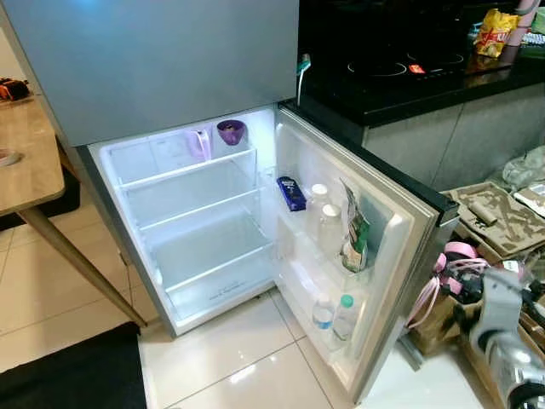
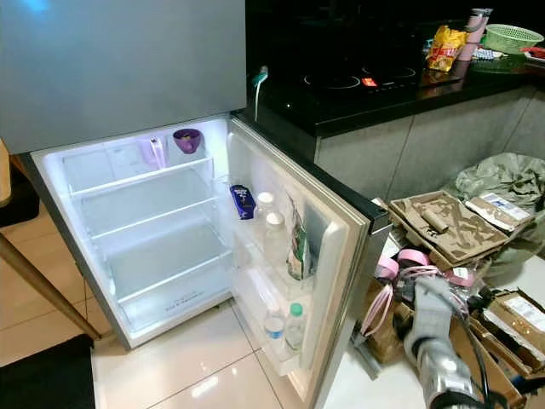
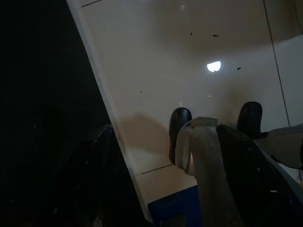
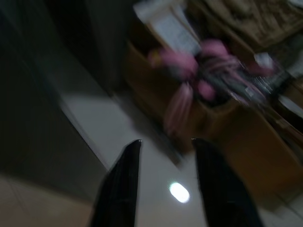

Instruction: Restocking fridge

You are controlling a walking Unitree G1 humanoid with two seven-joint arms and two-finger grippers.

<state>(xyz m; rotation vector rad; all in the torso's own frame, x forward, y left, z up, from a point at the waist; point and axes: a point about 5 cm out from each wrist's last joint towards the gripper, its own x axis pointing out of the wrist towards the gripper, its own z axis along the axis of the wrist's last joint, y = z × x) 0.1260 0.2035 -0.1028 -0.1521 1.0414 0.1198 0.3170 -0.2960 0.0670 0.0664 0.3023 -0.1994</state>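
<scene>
fridge [image 1: 204, 213] door swung wide, shelves nearly bare, bottles [image 1: 334, 313] in door rack. right gripper [image 4: 165, 156] empty, jaws parted, over floor beside cluttered boxes [image 2: 400, 328]. next: probably fetching stock from there.

Right arm [image 2: 436, 341]: silver, raised at the robot's lower right, forearm extended forward. Right pincer [image 4: 165, 177]: two black fingers [image 4: 120, 189] parted, nothing between them, pointed downward. Left pincer [image 3: 161, 184]: fingers spread apart, hanging low, directed downward; robot's own leg and feet visible beyond.
</scene>
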